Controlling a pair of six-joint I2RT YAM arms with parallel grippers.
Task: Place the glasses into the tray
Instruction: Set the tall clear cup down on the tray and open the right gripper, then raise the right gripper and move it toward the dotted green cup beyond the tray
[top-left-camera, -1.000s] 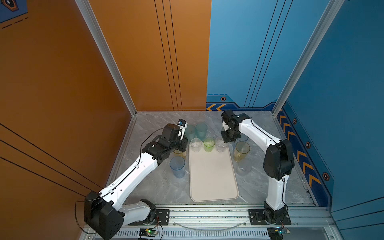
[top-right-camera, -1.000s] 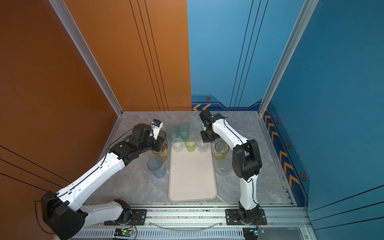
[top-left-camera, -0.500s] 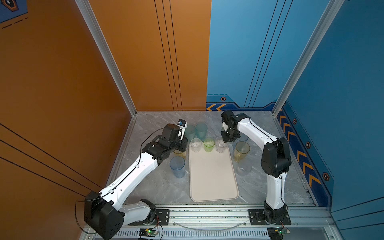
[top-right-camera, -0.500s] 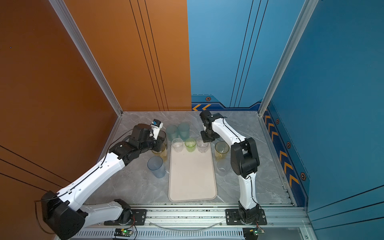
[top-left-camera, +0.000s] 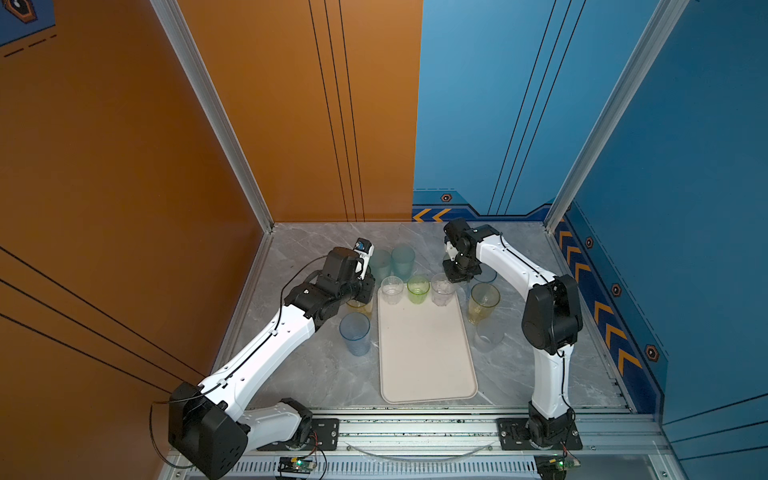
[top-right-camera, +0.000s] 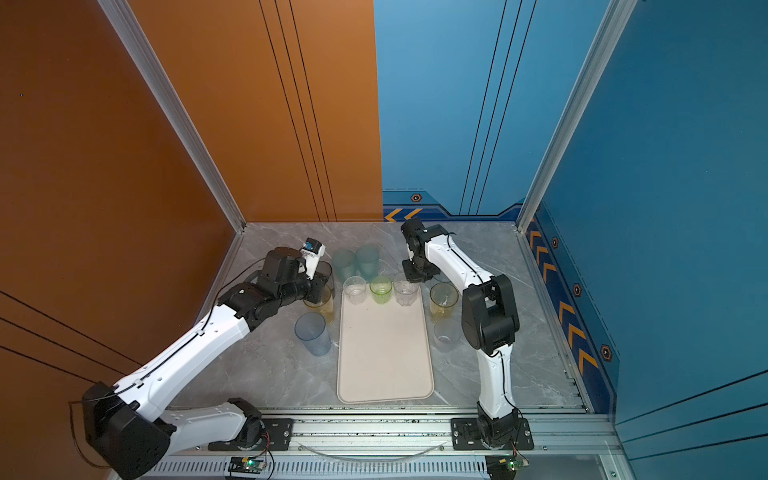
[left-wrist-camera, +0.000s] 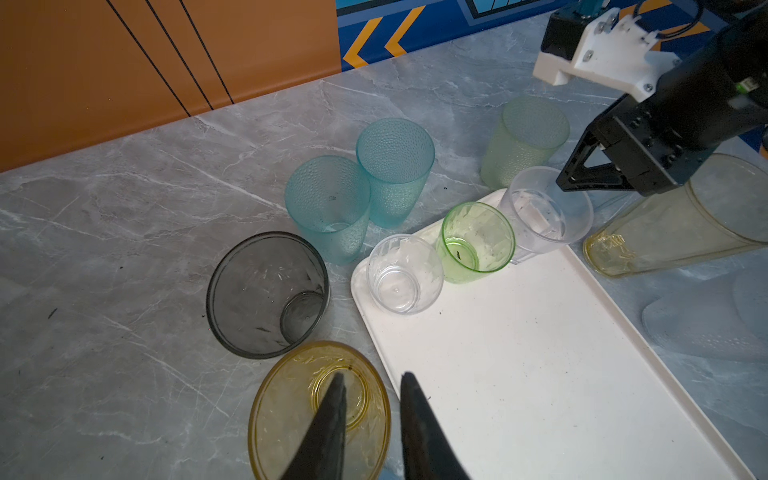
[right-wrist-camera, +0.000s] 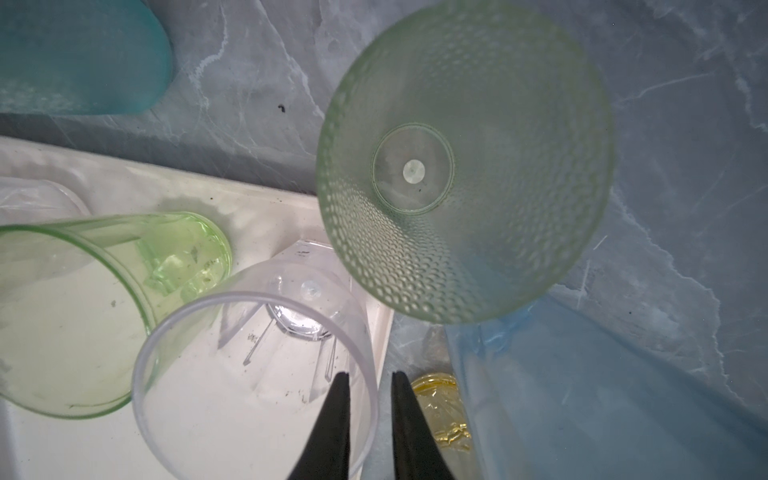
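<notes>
Glasses (top-left-camera: 354, 332) stand round the flat cream tray (top-left-camera: 424, 357). Right gripper (right-wrist-camera: 368, 376), a bit open, straddles a clear tumbler (right-wrist-camera: 257, 328) on its far end; left gripper (left-wrist-camera: 371, 376), likewise, hangs empty above the short yellow glass (left-wrist-camera: 286, 415) just beside the tray

teal glass (right-wrist-camera: 79, 54) cropped, blue glass (right-wrist-camera: 602, 395) v. blurry

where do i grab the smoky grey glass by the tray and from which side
Pinch the rim wall of the smoky grey glass from straight above, fingers astride it: it stands upright, mouth open, and looks too wide to span. Take the arc facing bare table, away from the teal glass beside it and the yellow glass.
</notes>
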